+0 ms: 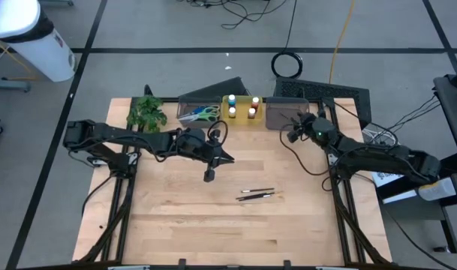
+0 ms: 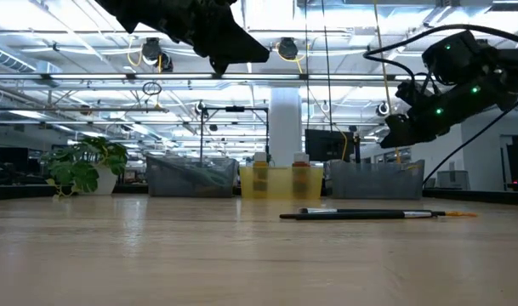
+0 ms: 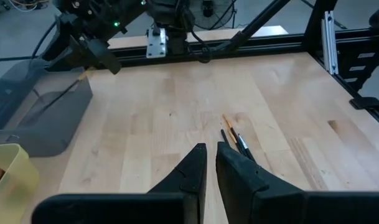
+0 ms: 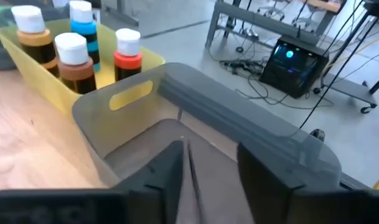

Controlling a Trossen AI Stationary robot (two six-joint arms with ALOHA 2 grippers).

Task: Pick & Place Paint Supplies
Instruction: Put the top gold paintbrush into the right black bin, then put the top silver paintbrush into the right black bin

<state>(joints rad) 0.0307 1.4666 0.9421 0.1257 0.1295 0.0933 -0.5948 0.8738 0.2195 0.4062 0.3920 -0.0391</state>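
Note:
Three thin dark brushes (image 1: 257, 194) lie side by side on the wooden table, right of centre; they also show in the left wrist view (image 3: 236, 140). My right gripper (image 4: 209, 168) stands open over the right grey bin (image 4: 251, 134). A thin brush (image 4: 190, 171) slants in that bin, between the fingers. White-capped paint bottles (image 4: 74, 59) stand in the yellow bin (image 4: 139, 93). Scissors (image 1: 204, 113) lie in the left grey bin. My left gripper (image 3: 212, 152) hovers slightly open and empty above the table's middle. My right gripper's fingers stand on either side of the brush in the grey bin. The brush runs close beside one finger (image 4: 167, 168), and I cannot tell whether it touches that finger. The brush's lower part rests in the bin.
A green plant (image 1: 146, 112) stands at the table's far left. The three bins line the far edge. Open wood lies toward the near edge, around the three brushes. Cables trail on the floor behind the table.

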